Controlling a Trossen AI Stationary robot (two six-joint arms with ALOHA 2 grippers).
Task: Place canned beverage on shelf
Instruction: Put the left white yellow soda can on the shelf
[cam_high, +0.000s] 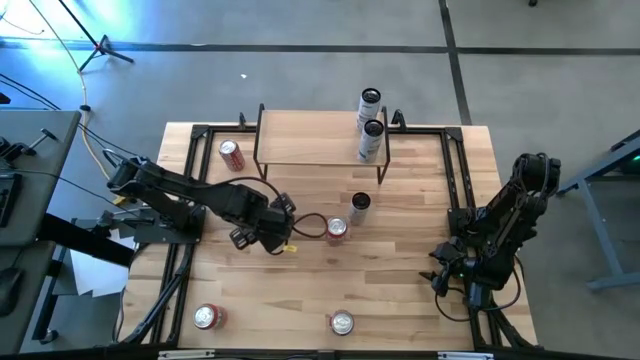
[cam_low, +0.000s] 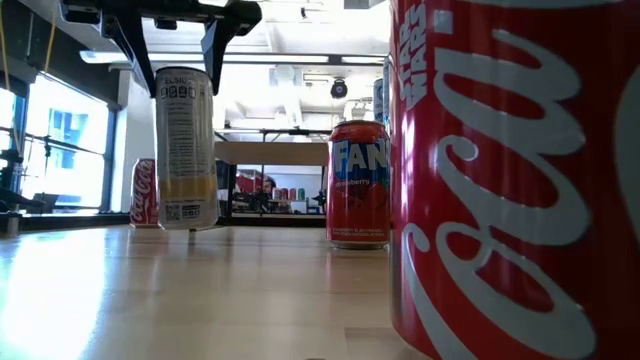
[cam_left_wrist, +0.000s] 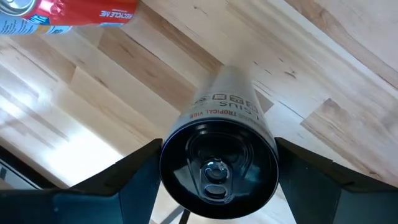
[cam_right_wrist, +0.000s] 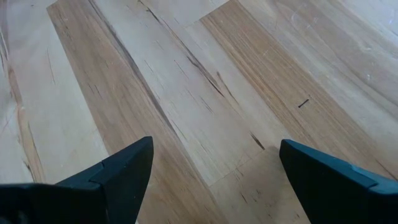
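Two slim cans already stand at the right end of the shelf (cam_high: 300, 135). A third slim can (cam_low: 186, 148) is upright on the worktop (cam_high: 400, 290) at mid-frame of the high view. Its long axis is vertical and its black lid faces up. The left claw (cam_low: 178, 62) grips another slim can by its top, holding it just above the worktop. The lift onto the shelf is not yet done, and other cans wait nearby. The right claw (cam_high: 455, 270) sits parked at lower right, fingers apart and empty.
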